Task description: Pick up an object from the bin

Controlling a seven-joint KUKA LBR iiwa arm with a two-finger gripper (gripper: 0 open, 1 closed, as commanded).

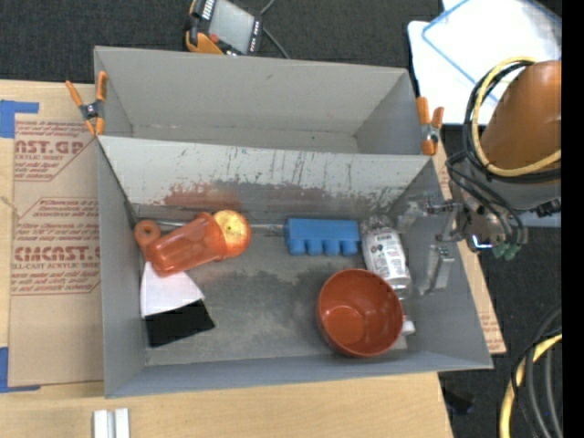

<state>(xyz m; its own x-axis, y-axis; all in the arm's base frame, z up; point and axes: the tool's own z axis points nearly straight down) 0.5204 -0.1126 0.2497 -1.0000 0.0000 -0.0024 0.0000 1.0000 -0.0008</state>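
Note:
My gripper (pixel 442 259) hangs by the bin's right wall, just right of a small clear bottle with a white label (pixel 387 257) that lies near the back right. Nothing shows in its grasp. In front of that bottle stands a red-brown bowl (pixel 359 312), open side up. A blue block with ridges (pixel 321 236) lies left of the bottle along the back wall.
At the left lie an orange plastic bottle (pixel 182 245) on its side, a yellow-red apple (pixel 234 230) touching it, and a white and black card (pixel 173 309) in the front left corner. The arm with its orange cover and cables stands outside the right rim.

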